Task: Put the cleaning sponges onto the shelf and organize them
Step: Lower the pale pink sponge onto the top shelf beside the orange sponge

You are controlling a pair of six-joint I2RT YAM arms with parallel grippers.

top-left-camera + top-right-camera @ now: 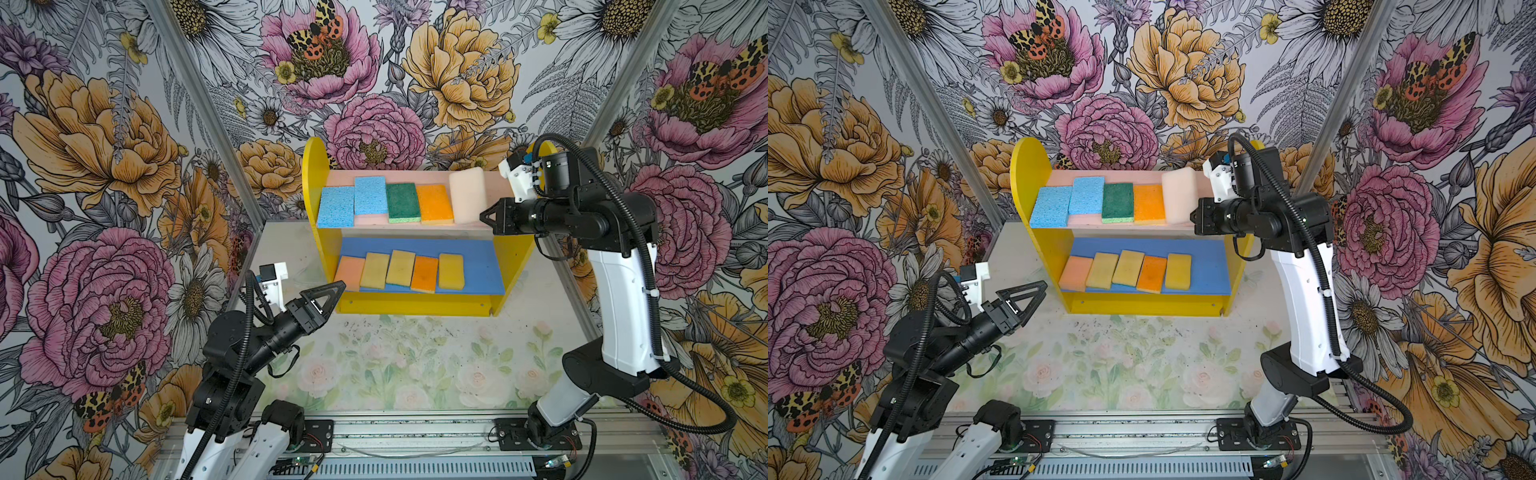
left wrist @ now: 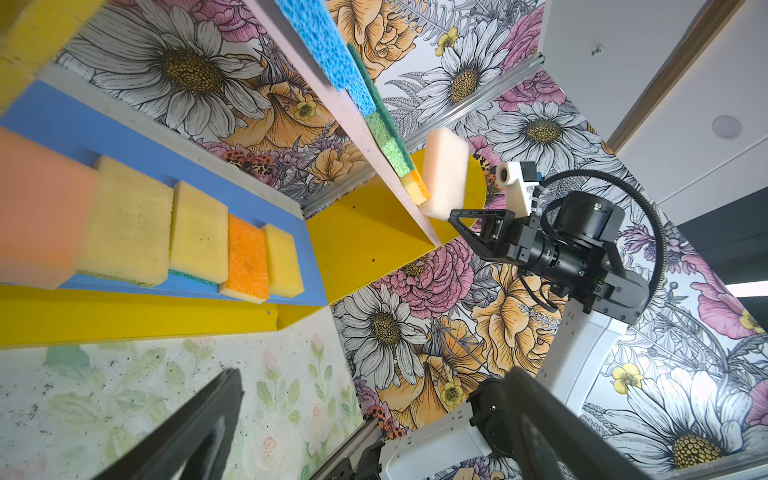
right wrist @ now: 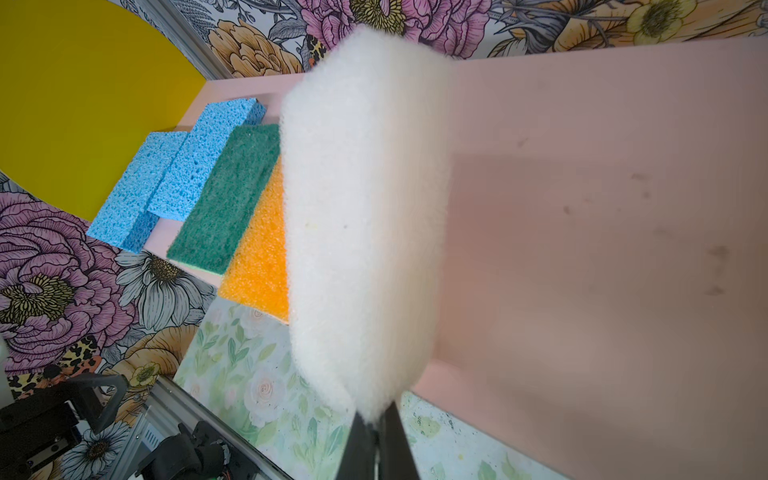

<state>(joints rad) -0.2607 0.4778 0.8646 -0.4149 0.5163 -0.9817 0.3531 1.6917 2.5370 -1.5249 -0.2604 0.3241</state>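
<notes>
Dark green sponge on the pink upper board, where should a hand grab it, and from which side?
Probably its front short end, coming from the open front of the shelf and pinching top and bottom faces. The dark green sponge lies flat with a blue sponge and an orange sponge close along its long sides, leaving little room there.

- You are looking into a robot test booth in a lab, not a lived-in room: flowered wallpaper panels [image 1: 104,166] close it in on the left, back and right of both top views.
- Bare aluminium posts [image 1: 234,166] frame the corners.
- Along the lower edge, a metal mounting rail [image 1: 415,432] carries two bolted arm bases [image 1: 540,432], loose wires and a small circuit board [image 1: 299,459].
- A flower-printed table mat [image 1: 415,365] and the small painted shelf [image 1: 311,187] read as staged props.
- In the upper right of the left wrist view, you see a plain white ceiling [image 2: 665,104].
</notes>
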